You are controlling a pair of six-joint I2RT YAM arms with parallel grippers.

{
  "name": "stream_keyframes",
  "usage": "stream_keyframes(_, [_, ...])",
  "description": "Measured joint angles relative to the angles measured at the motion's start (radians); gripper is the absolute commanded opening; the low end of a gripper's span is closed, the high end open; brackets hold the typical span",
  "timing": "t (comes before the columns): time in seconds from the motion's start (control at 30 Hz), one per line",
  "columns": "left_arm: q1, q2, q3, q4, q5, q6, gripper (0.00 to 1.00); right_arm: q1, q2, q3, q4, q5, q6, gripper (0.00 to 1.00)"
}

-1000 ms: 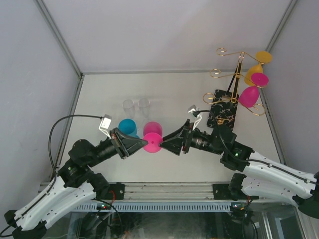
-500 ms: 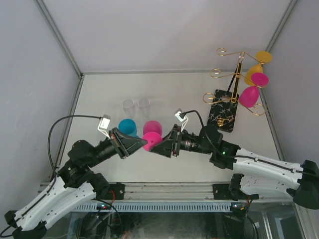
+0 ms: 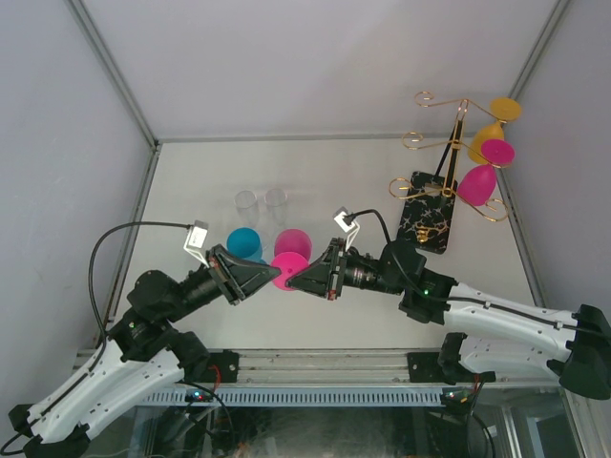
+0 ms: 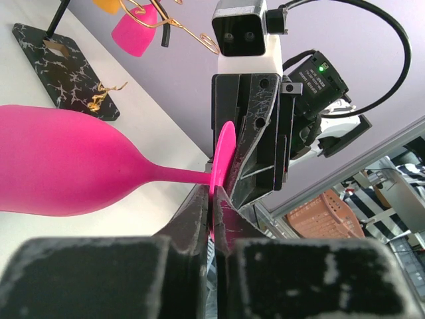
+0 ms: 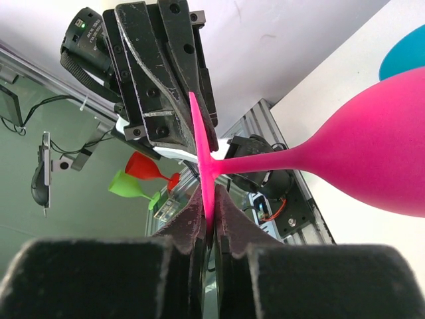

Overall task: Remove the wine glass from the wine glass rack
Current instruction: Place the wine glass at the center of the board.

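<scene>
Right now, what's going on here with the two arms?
Both arms hold one opaque pink wine glass between them, lying on its side. The left pincer and the right pincer are each shut on the rim of its round foot, from opposite sides, which looks like a handover. A yellow wine glass and another pink wine glass hang on the gold wire wine glass rack at the far right.

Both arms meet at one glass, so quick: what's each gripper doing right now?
Left gripper: closed on the pink wine glass, at its foot.
Right gripper: closed on the same foot.
</scene>
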Motion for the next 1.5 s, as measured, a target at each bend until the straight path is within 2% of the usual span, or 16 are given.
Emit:
stream_keyframes(0.13, [-0.002, -0.002, 0.000, -0.001, -0.010, -0.003, 0.36, 0.002, 0.000, 0.000, -0.001, -0.004, -0.014, 0.00])
stream_keyframes(0.27, [-0.002, -0.014, 0.000, -0.020, -0.027, 0.005, 0.72, 0.018, -0.006, 0.000, -0.018, 0.000, -0.084, 0.00])
stream_keyframes(0.4, [-0.002, -0.019, 0.025, -0.121, -0.056, 0.039, 0.91, 0.068, -0.056, 0.000, -0.099, 0.035, -0.248, 0.00])
stream_keyframes(0.5, [-0.003, -0.031, 0.066, -0.212, -0.090, 0.064, 0.99, 0.111, -0.107, 0.000, -0.179, 0.100, -0.410, 0.00])
stream_keyframes(0.73, [-0.004, -0.106, 0.138, -0.310, -0.189, 0.100, 1.00, 0.235, -0.140, -0.001, -0.375, 0.340, -0.811, 0.00])
stream_keyframes(1.03, [-0.004, -0.094, 0.143, -0.373, -0.237, 0.101, 1.00, 0.459, -0.010, -0.087, -0.468, 0.604, -1.249, 0.00])
stream_keyframes(1.3, [-0.004, -0.045, 0.164, -0.446, -0.293, 0.099, 1.00, 0.515, 0.032, -0.132, -0.437, 0.723, -1.434, 0.00])
stream_keyframes(1.5, [-0.003, 0.117, 0.335, -0.532, -0.315, 0.105, 1.00, 0.540, 0.082, -0.146, -0.387, 0.779, -1.545, 0.00])
